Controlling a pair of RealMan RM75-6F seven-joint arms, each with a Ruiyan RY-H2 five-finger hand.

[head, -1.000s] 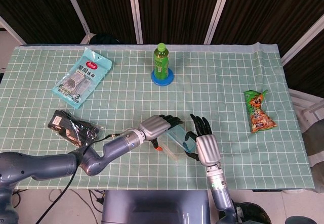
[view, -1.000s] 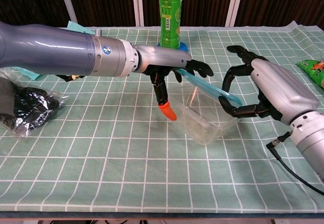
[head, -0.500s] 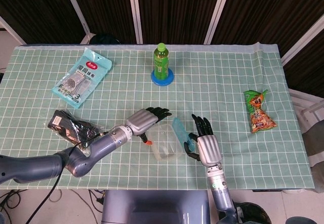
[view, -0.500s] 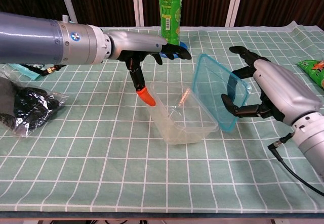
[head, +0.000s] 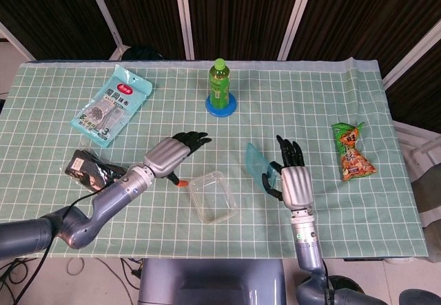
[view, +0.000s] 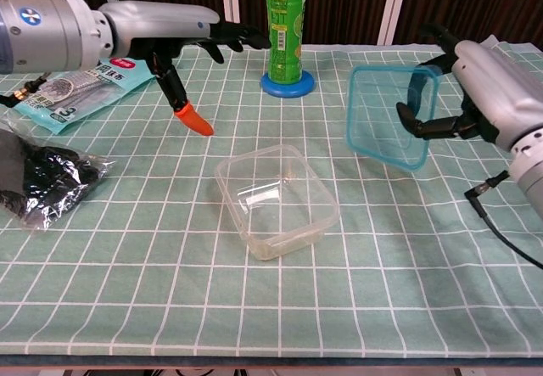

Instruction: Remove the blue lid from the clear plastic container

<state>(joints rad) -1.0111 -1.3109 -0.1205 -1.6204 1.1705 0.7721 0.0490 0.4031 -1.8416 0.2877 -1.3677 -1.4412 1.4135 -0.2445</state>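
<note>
The right robot hand (view: 475,87) holds the blue lid (view: 386,117) up off the worktop (view: 254,325), standing nearly on edge, with one finger bent behind its right edge and the thumb hooked on the near side. In the head view the lid (head: 258,165) shows as a thin blue sliver just left of the hand (head: 293,181). The grip takes only one edge, so most of the lid hangs out unsupported. That is the main risk: if the fingers loosen or the wrist rolls, the thin lid can pivot and slip out, dropping onto the worktop or back toward the container.

The left robot hand (view: 182,32) is spread and empty, raised above the worktop well left of the container (view: 276,198). One digit with an orange tip (view: 193,120) points down. Nothing steadies the container now; it sits open and apart from both hands, so a falling lid or a low sweep of either arm could knock this light tub across the cloth.

Further out, the green bottle (view: 286,24) stands on its blue coaster between the two hands. It is tall and narrow, and a careless swing of the lid toward the middle could tip it. The snack bag (head: 353,151) lies to the right, a likely snag if the lid is set down there.
</note>
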